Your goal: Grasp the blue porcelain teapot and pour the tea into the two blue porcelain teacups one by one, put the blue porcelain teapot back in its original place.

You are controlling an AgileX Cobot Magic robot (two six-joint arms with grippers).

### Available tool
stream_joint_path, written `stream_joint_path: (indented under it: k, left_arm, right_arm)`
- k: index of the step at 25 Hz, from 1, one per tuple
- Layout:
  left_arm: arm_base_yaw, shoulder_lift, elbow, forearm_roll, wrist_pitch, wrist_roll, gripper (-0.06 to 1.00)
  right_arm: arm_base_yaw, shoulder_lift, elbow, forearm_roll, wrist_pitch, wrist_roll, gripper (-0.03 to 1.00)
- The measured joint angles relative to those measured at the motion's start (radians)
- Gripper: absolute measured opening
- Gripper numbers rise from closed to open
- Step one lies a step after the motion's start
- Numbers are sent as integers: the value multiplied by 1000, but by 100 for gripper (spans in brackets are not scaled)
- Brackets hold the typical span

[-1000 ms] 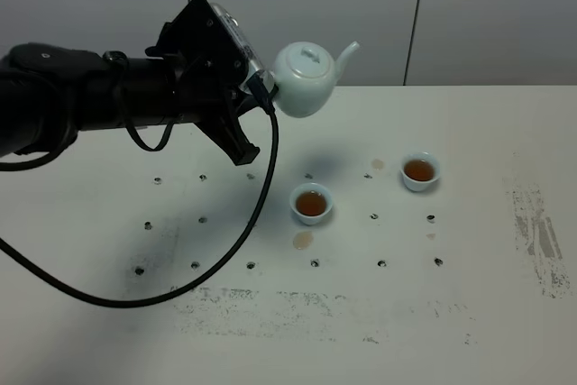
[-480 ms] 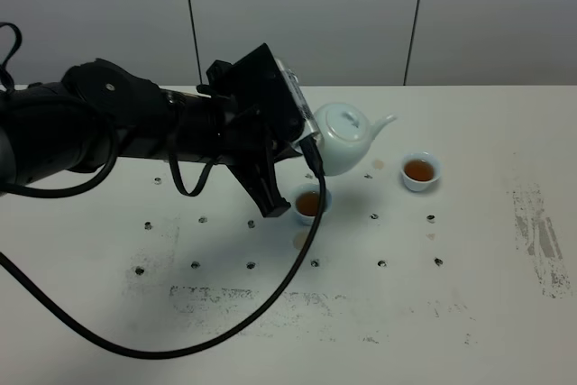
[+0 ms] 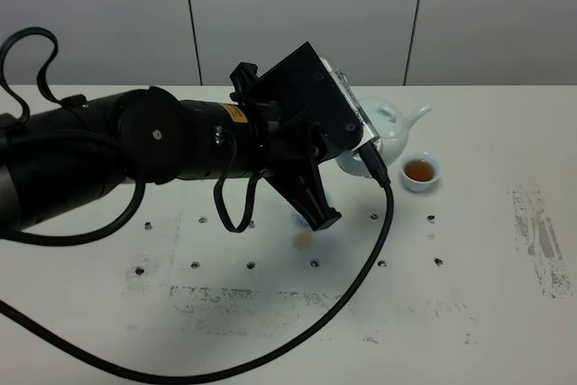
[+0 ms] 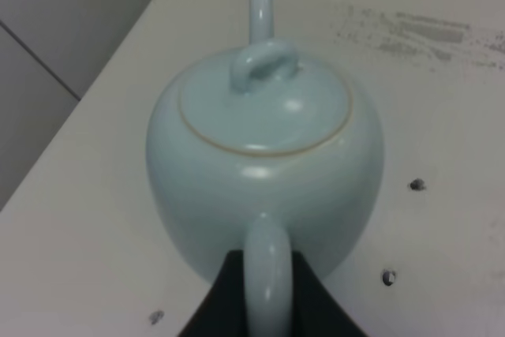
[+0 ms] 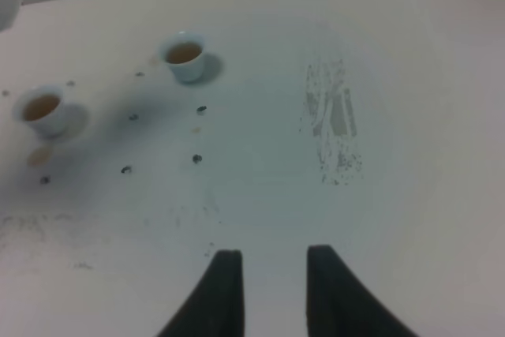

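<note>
The pale blue porcelain teapot (image 3: 393, 125) (image 4: 264, 155) sits upright, lid on, with its spout pointing right. My left gripper (image 4: 267, 278) is shut on its loop handle. It hangs just left of and behind one teacup (image 3: 420, 171) (image 5: 185, 54), which holds brown tea. The other teacup (image 5: 43, 108) also holds tea; in the high view my left arm covers it. The teapot is well clear of the table. Over the table's right part, my right gripper (image 5: 274, 286) has its fingers slightly apart with nothing between them.
The white table (image 3: 487, 313) has rows of small screw holes and worn grey smudges at the front and right (image 3: 541, 241). A brown tea stain (image 3: 302, 240) lies near the front of my left gripper. A black cable (image 3: 270, 349) loops from the left arm over the table.
My left arm has swung right with the teapot, from the left of the cups to beside the right cup. It now covers the nearer cup.
</note>
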Motion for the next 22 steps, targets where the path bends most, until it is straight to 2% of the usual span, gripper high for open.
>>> stream_joint_path:
  k: [3,12,15,18,22]
  left_arm:
    - [-25,-2,41,78,-115,-118,10]
    - [-52,-35,292,478,-523,-614,10]
    - [-56,-30,358,601,-631,-711,10]
    - [-65,-18,423,662,-713,-797,10]
    - [-67,-12,532,668,-808,-829,10]
  right_arm:
    - [0,0,0,0,0,0,22]
    - [0,0,0,0,0,0,22]
    - [0,0,0,0,0,0,22]
    - [0,0,0,0,0,0,22]
    - [0,0,0,0,0,0,22]
